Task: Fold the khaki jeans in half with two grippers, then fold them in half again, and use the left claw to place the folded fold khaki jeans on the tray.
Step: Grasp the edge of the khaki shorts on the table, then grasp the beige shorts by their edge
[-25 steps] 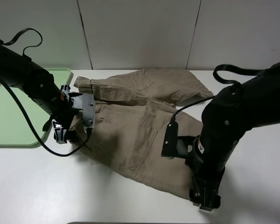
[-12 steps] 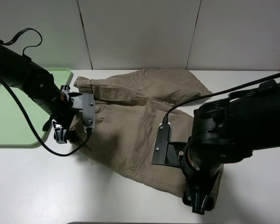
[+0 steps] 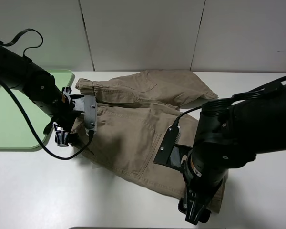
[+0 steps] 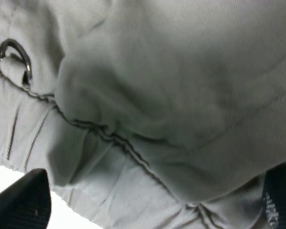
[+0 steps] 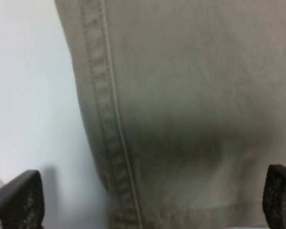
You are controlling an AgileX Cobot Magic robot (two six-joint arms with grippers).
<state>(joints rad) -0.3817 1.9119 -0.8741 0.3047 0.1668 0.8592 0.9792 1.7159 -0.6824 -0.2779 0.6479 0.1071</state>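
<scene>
**Two near corners to pinch ahead of the first fold**

Across the middle of the desk (image 3: 43, 191): khaki jeans (image 3: 133, 133) spread flat and not yet folded. Waistband (image 3: 88, 87) end just beside the tray (image 3: 9, 119), legs running off to the right. Judged to be the grasping step before the first fold.

Left end effector (image 3: 62, 137) down at the near waistband corner, fingers (image 4: 19, 200) wide apart with gathered cloth between them, clamped on nothing. Right end effector (image 3: 194, 214) down at the near leg's corner, fingers (image 5: 16, 200) equally wide apart, straddling the stitched hem (image 5: 102, 119), gripping nothing.

To do it well:
- Lower both far enough to get a finger under the edge.
- Close on the full thickness of cloth, well inside the thick seam.
- Lift together at equal height and carry the near edge over onto the far leg without twist.

Hard to make out:
- Tray cut off at the left border.
- Left fingertips partly masked by wrist and cable in the high view.
- Wrist views blurred, with only finger ends at the corners.
- Contact with desk or cloth not discernible.
- Small metal ring (image 4: 14, 57) by the waistband, purpose unclear.
</scene>
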